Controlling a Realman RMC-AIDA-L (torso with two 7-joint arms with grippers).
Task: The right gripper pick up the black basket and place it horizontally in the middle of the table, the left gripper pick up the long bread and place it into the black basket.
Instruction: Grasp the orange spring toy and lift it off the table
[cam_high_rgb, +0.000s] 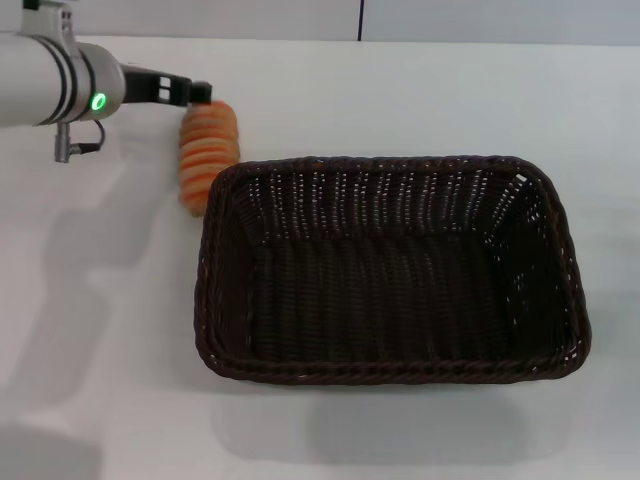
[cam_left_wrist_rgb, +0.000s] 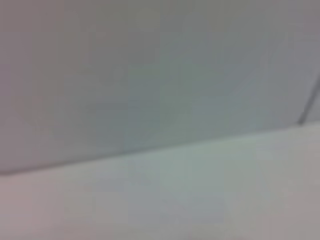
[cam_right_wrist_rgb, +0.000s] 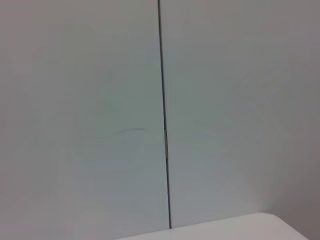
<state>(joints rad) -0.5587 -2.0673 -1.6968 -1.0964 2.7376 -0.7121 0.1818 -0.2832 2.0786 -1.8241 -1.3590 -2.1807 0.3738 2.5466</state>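
The black basket (cam_high_rgb: 390, 270) stands lengthwise across the middle of the white table (cam_high_rgb: 100, 330), open side up and empty. My left gripper (cam_high_rgb: 200, 93) reaches in from the far left and is shut on the far end of the long bread (cam_high_rgb: 208, 155). The bread shows its orange ridged side and stretches from the fingers towards the basket's far left corner, just outside the rim. I cannot tell whether its near end touches the table. The right gripper is out of view. The left wrist view shows only a blurred wall and table edge.
A wall with a dark vertical seam (cam_high_rgb: 360, 20) runs along the table's far edge; it also shows in the right wrist view (cam_right_wrist_rgb: 163, 115). Bare tabletop lies left of, in front of and right of the basket.
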